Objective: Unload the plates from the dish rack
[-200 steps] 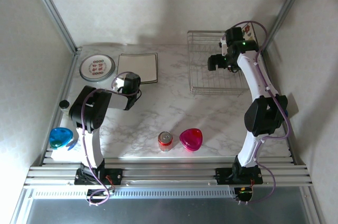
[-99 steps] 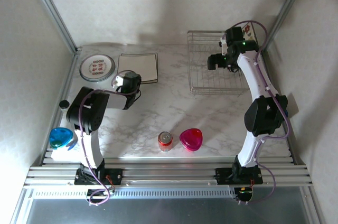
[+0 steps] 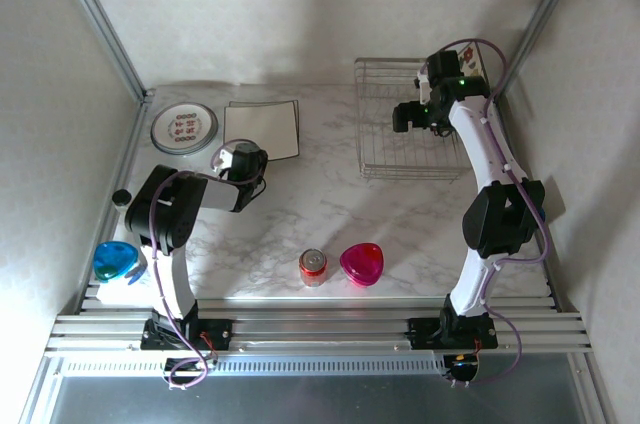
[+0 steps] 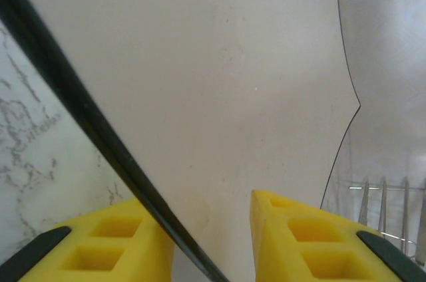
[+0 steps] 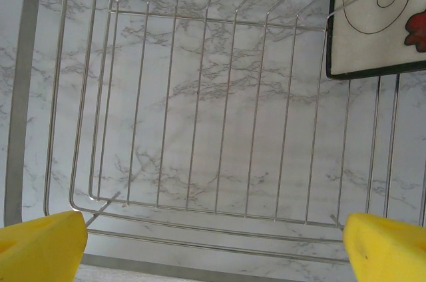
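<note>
A round white plate with red motifs lies on the table at the back left. Beside it lies a square cream plate with a dark rim. My left gripper sits at that plate's near edge. In the left wrist view the square plate looms close and its rim runs between the parted yellow fingers of the left gripper. The wire dish rack stands at the back right. My right gripper hovers over it, wide open and empty. One square floral plate leans in the rack.
A red can and a pink heart-shaped dish stand near the front middle. A blue object lies at the front left, with a small black knob behind it. Metal frame posts run along both sides.
The square cream plate still lies beside the round plate. The left gripper has shifted slightly at its near edge. The right arm has not moved.
</note>
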